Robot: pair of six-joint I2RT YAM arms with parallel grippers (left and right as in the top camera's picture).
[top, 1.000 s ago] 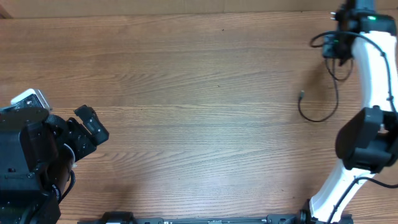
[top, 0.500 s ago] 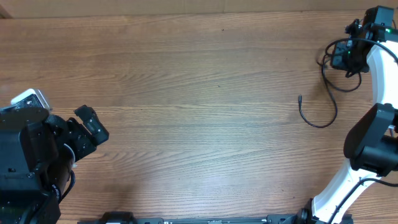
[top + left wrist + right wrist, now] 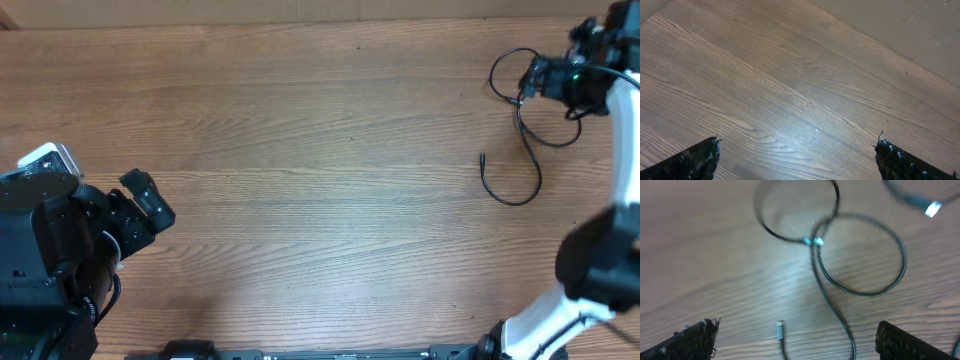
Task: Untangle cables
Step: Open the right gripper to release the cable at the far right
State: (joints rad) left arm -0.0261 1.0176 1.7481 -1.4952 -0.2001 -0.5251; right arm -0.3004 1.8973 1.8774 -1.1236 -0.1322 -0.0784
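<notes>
Overhead: the cables point(image 3: 512, 203) sit at the far right of the table point(image 3: 320, 150). A small loop lies by the right tool point(image 3: 537, 80). One long strand runs from there toward the near side, then hooks left and ends in a plug point(image 3: 482, 158). The strand's long axis is roughly far-to-near. The right tool is right over the loop end. The left tool point(image 3: 148, 203) is at the left edge, well apart from everything, so this looks like a right-arm job.

Left wrist: the left tool point(image 3: 797, 142) has its fingers spread wide with nothing between them. Only bare table point(image 3: 805, 65) is in view, no cable.

Right wrist (blurry): the right tool point(image 3: 796, 327) also has its fingers spread wide, clamped on nothing.
- Two loops point(image 3: 860, 255) lie ahead of it, overlapping at a crossing point(image 3: 815, 241) with a bright spot on it.
- From the crossing one strand comes back toward the tool and passes between the fingers, right of centre.
- A silver-tipped plug point(image 3: 780, 329) lies just left of that strand, close to the tool's midline.
- A second plug end point(image 3: 932, 208) sits far right, apart from the loops.

Key relation: the crossing is straight ahead of the right tool, and the strand's axis lines up with the approach direction rather than across the fingers. My read is the wrist needs to turn or shift sideways to pinch that strand. I can't tell which loop lies on top at the crossing.
</notes>
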